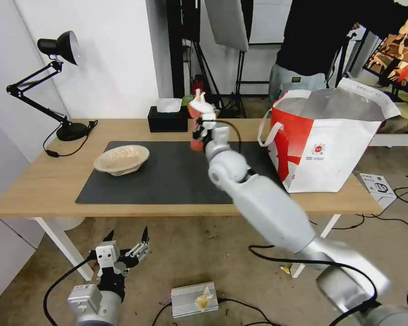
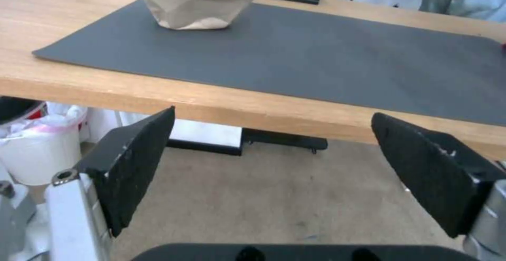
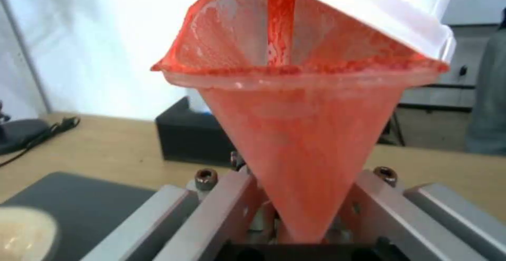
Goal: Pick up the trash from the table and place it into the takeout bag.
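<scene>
Held in front of the counter's (image 1: 41,190) near edge at the far left, the left pincer (image 1: 126,242) is parked with its pads (image 2: 132,162) spread wide and nothing between them, kept clear of the work. On the mat (image 1: 167,181), toward its left end, the pulp bowl (image 1: 121,159) is left waiting, not yet collected. Above the mat's middle the cup (image 1: 199,111) is held aloft by the right pincer (image 1: 198,136), clamped low on its tapered red body (image 3: 295,142) so that the lid end is kept uppermost; the height seems meant to clear the bag's rim. At the right end of the counter the bag (image 1: 322,149) is stood upright with its mouth open, ready for a drop from above.
</scene>
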### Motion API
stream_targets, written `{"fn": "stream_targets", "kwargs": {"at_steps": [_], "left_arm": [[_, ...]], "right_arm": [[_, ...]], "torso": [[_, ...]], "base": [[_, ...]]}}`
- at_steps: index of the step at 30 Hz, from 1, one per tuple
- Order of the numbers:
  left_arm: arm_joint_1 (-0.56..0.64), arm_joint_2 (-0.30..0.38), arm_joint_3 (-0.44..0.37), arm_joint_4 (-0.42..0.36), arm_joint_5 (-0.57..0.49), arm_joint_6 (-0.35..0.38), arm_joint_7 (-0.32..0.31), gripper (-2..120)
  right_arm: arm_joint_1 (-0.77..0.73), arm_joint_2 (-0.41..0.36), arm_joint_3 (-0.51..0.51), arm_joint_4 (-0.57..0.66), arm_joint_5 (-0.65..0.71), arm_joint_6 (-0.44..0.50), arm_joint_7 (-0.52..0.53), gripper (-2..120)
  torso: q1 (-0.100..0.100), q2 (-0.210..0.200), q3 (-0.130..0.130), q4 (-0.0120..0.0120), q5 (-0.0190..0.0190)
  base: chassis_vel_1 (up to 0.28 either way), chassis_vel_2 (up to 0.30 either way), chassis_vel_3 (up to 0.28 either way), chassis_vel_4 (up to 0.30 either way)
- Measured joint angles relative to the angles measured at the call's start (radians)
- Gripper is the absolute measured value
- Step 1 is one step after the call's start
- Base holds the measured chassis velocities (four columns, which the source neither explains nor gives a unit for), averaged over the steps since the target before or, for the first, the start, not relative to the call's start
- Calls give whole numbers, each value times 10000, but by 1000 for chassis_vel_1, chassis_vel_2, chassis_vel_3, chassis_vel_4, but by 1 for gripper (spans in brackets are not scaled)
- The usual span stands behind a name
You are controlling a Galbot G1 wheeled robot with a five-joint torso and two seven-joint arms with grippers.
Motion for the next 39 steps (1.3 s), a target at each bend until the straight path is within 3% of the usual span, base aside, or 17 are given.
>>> {"fn": "stream_targets", "kwargs": {"at_steps": [17,25,39], "left_arm": [[-21,105,-31,-97,-64,-17,-7,100],[-74,92,22,-33,-70,-18,-8,100],[-60,19,69,-55,-44,-14,-9,100]], "right_arm": [[1219,-2698,245,2539,1960,-1179,453,2],[1621,-3781,698,2883,2742,-1473,324,2],[1776,-4990,1230,2962,3094,-1912,95,2]], "torso": [[0,2,-2,0,-1],[0,1,-2,0,0],[0,1,-1,2,0]], "base": [[0,0,0,0],[0,0,0,0],[0,0,0,0]]}}
